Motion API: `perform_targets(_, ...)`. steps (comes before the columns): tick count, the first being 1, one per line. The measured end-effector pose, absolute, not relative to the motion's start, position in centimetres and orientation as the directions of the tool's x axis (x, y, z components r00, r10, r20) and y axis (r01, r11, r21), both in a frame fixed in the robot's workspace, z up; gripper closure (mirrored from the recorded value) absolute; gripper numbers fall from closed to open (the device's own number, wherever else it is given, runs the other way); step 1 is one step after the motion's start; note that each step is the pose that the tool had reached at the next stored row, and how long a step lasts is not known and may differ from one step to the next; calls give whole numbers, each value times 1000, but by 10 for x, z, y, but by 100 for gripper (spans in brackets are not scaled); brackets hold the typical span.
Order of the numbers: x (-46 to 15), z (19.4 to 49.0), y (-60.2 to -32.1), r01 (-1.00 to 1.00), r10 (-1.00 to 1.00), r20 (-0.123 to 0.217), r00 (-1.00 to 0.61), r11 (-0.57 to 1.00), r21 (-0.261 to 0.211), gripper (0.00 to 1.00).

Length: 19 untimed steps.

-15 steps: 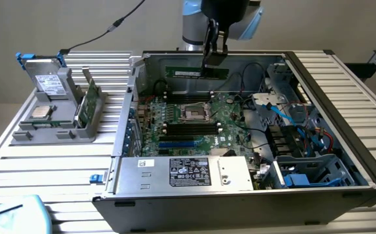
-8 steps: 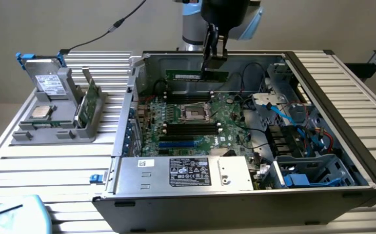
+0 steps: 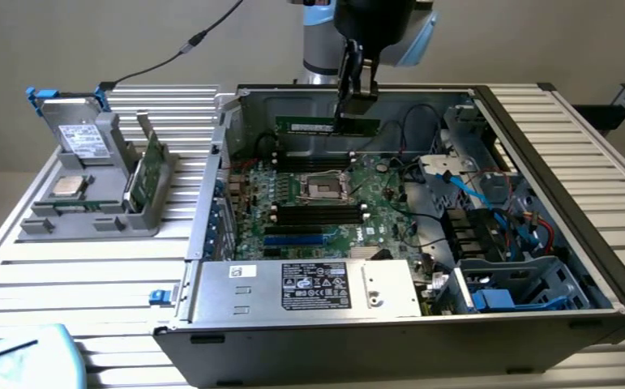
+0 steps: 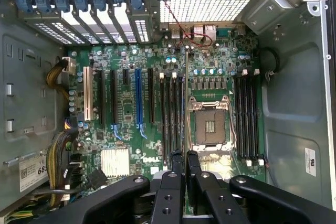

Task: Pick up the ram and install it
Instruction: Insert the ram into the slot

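The ram (image 3: 327, 126) is a long green stick held level in the air, inside the open computer case and above the far part of the motherboard (image 3: 323, 198). My gripper (image 3: 356, 112) comes down from above and is shut on the stick's middle. In the wrist view the ram (image 4: 186, 98) is seen edge-on as a thin line running out from between my fingertips (image 4: 177, 162). It hangs over the board between a bank of black memory slots (image 4: 170, 114) and the processor socket (image 4: 210, 124). My gripper (image 4: 185, 162) grips it.
A grey holder (image 3: 91, 207) at the exterior view's left carries a boxy drive (image 3: 79, 138) and another upright green board (image 3: 152, 162). The power supply (image 3: 312, 288) closes the case's near side. Cables and drive cages (image 3: 507, 243) crowd the exterior view's right. A second slot bank (image 4: 249, 119) lies beyond the socket.
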<state>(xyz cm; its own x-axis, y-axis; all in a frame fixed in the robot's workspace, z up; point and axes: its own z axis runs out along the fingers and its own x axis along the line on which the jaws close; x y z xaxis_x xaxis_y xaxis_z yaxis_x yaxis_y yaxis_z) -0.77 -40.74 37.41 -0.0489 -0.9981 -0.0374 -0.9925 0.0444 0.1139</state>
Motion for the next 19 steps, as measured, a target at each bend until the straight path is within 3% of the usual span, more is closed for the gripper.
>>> perform_targets(19,-12,353,-407,-994,-999,-36,19,-22,103,86)
